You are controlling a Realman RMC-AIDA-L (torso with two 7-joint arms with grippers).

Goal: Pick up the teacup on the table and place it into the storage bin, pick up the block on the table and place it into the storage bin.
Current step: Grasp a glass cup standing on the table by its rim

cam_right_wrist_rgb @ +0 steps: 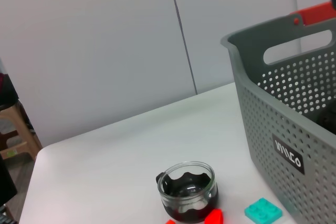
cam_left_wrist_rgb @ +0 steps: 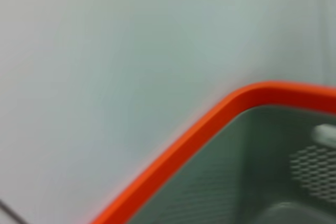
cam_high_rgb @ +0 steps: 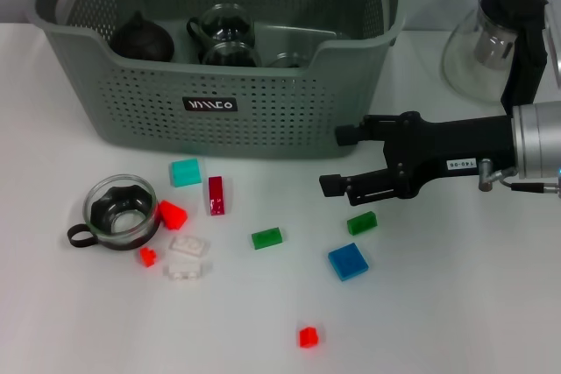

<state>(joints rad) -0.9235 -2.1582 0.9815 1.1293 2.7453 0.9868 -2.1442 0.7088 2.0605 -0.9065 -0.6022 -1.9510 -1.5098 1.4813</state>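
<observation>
I am holding my right gripper point(cam_high_rgb: 336, 160) out over the table point(cam_high_rgb: 456, 321), in front of the storage bin point(cam_high_rgb: 219, 94) and near its right front corner. Its jaws are standing open with nothing between them, one finger above the other, pointing toward my left. My left gripper is not showing in any view; its wrist camera is looking mostly at the white wall, with the orange corner of the bin's rim at the lower right.

The glass teacup point(cam_high_rgb: 120, 210) with its dark insert is sitting on the table at my left, well apart from my fingers, its black loop handle lying toward the outer side. It is touching a red block point(cam_high_rgb: 173, 214). A teal block point(cam_high_rgb: 185, 172), a dark red block point(cam_high_rgb: 216, 194), two green blocks point(cam_high_rgb: 266, 237), a blue block point(cam_high_rgb: 348, 261) and white blocks point(cam_high_rgb: 188, 257) are lying scattered between us.

I judge that I am at the reaching step, with nothing grasped yet. The green block point(cam_high_rgb: 361, 222) is lying just below my fingers, so it looks the nearest candidate. Next I am needing to keep my right gripper where it is while my left goes to the glass teacup.
</observation>
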